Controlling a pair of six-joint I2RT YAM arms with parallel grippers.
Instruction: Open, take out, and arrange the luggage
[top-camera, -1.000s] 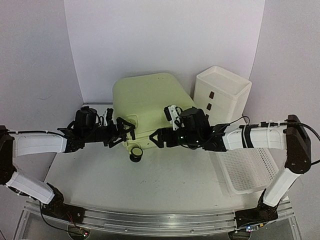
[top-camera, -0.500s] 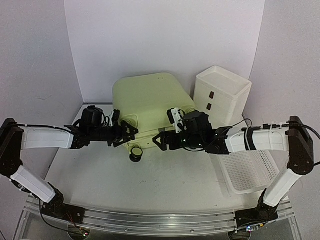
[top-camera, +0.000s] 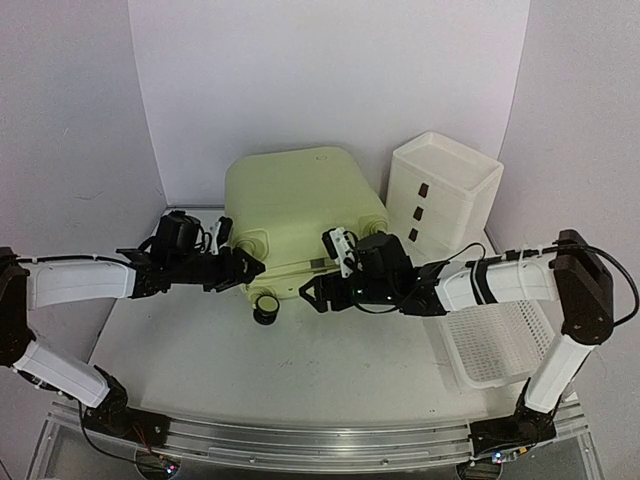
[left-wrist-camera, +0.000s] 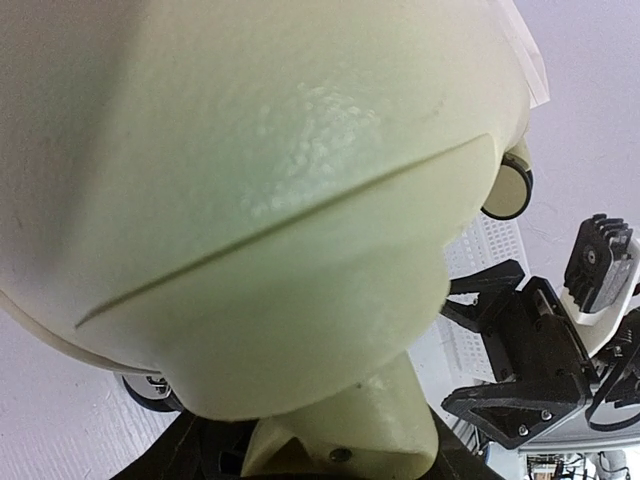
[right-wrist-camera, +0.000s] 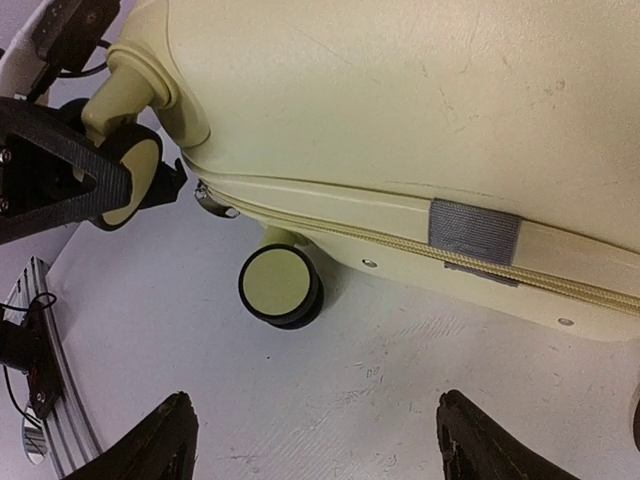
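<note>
The right gripper (right-wrist-camera: 312, 415) hangs wide open by the luggage (top-camera: 300, 200) (big, yellow-green). The left gripper (top-camera: 247, 270) is at a wheel (right-wrist-camera: 145, 180); I cannot tell its grip.

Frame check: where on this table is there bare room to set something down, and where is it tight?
Free: the broad table strip between the luggage and the near edge, left of the mesh basket. Crowded: the luggage's front side, where the left tool, right tool and a caster wheel sit close; the drawer box and basket fill the right.
</note>
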